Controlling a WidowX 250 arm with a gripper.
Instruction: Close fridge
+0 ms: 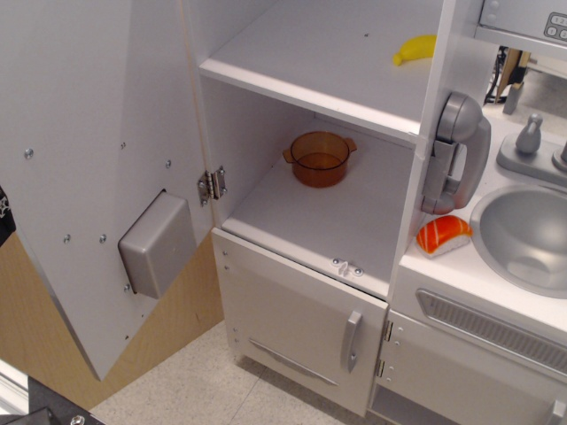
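The white toy fridge (319, 106) stands open, showing two white shelves. Its large door (89, 159) is swung wide to the left, inner face toward me, with a grey box (158, 243) (the back of the dispenser panel) on it. The door's handle is hidden on its far side. A metal hinge (212, 185) joins the door to the cabinet. An orange translucent pot (320, 158) sits on the lower shelf. A yellow banana (415, 49) lies on the upper shelf. A black part of the gripper shows in the bottom-left corner of the frame.
A smaller white lower door (301, 323) with a short grey handle (352, 341) is shut below. To the right are a grey toy phone (456, 152), a salmon sushi toy (443, 235), a grey sink (524, 237) and a faucet (532, 142).
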